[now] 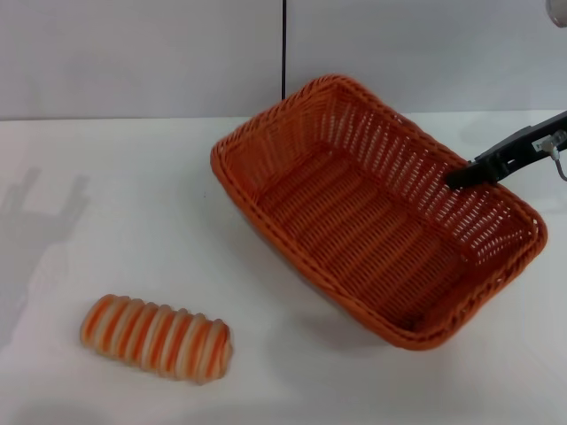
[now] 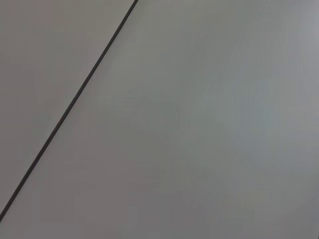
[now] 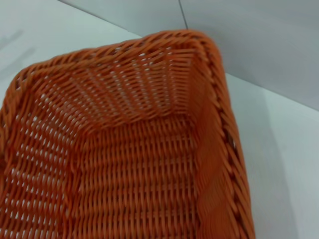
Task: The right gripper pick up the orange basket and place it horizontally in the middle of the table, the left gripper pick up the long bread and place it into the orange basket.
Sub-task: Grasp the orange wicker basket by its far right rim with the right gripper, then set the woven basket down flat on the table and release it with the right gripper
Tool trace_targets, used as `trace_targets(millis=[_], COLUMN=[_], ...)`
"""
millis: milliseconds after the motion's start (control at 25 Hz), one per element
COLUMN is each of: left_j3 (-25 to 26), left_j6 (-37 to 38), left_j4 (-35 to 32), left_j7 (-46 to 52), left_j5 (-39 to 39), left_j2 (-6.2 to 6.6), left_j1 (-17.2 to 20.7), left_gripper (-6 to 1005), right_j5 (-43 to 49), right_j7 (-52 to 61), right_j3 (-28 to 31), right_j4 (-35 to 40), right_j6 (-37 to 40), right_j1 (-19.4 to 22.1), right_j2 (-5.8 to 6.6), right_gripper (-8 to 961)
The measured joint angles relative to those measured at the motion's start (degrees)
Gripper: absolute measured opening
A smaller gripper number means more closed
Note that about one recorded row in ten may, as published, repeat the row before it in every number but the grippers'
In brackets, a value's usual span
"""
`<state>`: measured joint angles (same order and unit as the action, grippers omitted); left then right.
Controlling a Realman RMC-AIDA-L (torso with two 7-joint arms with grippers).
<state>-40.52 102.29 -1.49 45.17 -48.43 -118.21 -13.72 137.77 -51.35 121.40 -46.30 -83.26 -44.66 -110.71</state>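
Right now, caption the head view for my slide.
Right end effector at orange basket rim; long bread on table.

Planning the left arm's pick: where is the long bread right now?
In the head view the long bread lies on the table at the near left, apart from the orange basket to its right.

A bare test setting, such as a robot laboratory, is suggested. A plain white table (image 1: 106,195) is set against a grey panelled wall (image 1: 133,53) with one dark vertical seam (image 1: 283,44). Only props are laid out: an orange basket (image 1: 372,221) and a toy-like long bread (image 1: 158,337).
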Motion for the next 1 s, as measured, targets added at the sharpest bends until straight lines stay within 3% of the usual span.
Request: trace_targets(millis=[320, 440, 520, 720, 1000], left_j3=[0.0, 0.0, 0.0, 0.0, 0.3], left_j6=[0.0, 0.0, 0.1, 0.3, 0.5], left_j4=[0.0, 0.0, 0.0, 0.0, -0.3], left_j7=[0.0, 0.0, 0.0, 0.0, 1.3], left_j5=[0.0, 0.0, 0.0, 0.0, 0.2], left_j2=[0.00, 0.00, 0.00, -0.07, -0.10], left_j1=[0.0, 0.0, -0.1, -0.2, -0.2], left_gripper=[828, 828, 828, 828, 828], right_j5=[-0.4, -1.4, -7.4, -18.8, -29.2], right_j7=[-2.0, -2.9, -6.0, -10.1, -16.5], right_j3=[0.4, 0.6, 1.3, 3.7, 10.1], right_j4=[-0.6, -2.6, -8.9, -16.6, -18.8], right_j6=[-0.1, -0.4, -1.8, -4.5, -9.3], right_j1=[0.2, 1.1, 4.6, 9.6, 12.4], right_j2=[-0.03, -0.14, -0.58, -0.76, -1.22], right_gripper=[169, 169, 168, 167, 162])
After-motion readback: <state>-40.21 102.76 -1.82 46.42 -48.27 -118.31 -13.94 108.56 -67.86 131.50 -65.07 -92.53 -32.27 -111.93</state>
